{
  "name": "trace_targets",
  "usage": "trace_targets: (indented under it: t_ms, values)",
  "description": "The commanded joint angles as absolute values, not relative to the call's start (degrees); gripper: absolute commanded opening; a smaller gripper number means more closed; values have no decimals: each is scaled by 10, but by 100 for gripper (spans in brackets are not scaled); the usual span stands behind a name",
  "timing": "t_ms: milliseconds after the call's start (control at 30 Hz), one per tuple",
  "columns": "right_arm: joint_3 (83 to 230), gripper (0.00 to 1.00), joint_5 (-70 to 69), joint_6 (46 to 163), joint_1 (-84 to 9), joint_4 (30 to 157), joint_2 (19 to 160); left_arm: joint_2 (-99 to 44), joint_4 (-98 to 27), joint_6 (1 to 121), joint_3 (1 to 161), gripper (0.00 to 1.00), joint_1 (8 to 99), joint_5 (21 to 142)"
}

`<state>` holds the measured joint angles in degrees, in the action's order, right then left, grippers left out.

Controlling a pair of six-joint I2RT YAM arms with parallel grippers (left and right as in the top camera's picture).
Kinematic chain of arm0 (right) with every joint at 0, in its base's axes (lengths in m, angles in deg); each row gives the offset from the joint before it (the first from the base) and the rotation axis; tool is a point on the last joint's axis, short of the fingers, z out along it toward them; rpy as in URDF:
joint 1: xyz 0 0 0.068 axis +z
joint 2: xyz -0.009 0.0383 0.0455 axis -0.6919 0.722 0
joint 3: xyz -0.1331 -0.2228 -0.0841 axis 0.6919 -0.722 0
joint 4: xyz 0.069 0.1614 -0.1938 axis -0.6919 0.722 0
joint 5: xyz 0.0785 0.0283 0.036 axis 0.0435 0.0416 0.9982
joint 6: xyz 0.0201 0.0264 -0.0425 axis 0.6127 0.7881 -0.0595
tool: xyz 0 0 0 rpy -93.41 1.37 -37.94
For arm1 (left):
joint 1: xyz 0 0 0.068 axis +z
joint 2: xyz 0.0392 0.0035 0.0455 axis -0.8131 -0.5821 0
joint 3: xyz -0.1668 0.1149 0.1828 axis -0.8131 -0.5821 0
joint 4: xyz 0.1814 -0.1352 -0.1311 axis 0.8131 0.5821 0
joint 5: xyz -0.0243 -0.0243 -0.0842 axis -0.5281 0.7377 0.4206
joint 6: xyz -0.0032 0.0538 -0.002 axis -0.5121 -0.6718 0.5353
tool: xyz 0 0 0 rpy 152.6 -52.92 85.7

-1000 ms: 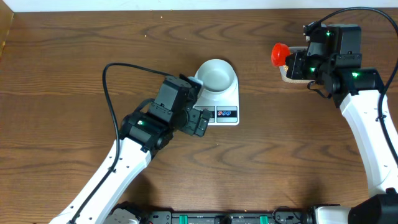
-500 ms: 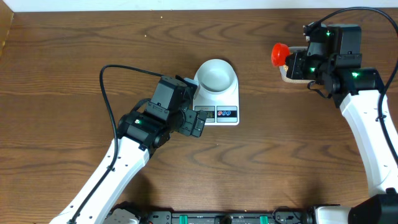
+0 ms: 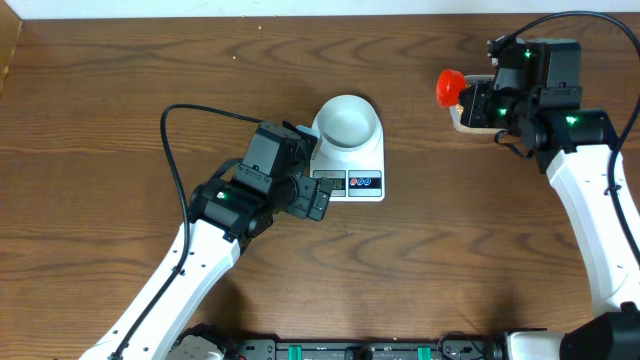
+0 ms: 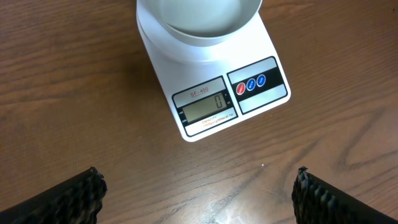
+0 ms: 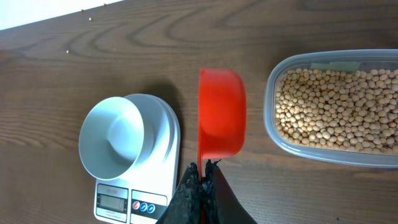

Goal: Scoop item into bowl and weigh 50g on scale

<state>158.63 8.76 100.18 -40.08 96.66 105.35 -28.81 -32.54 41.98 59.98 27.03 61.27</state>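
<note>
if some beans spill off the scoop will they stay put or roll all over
Probably roll: the beans look small, round and smooth, and the table is flat wood. They lie loose in the tub, not clumped, so they should pour freely from the scoop. Each is likely light, so a slight nudge may scatter them.

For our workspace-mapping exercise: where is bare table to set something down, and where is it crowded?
Bare wood lies between the scale and the red scoop, running to the near edge. Crowded: the scale's front by the left end effector, and around the bean tub.
</note>
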Motion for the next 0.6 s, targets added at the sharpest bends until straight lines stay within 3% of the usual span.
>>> trace_targets:
  t_ms: [0,567]
  values:
    - [1596,1,87,993,-404,965,1055,-280,-323,409,596,98,272,618]
    - [1596,1,87,993,-404,965,1055,-281,-335,410,596,98,272,618]
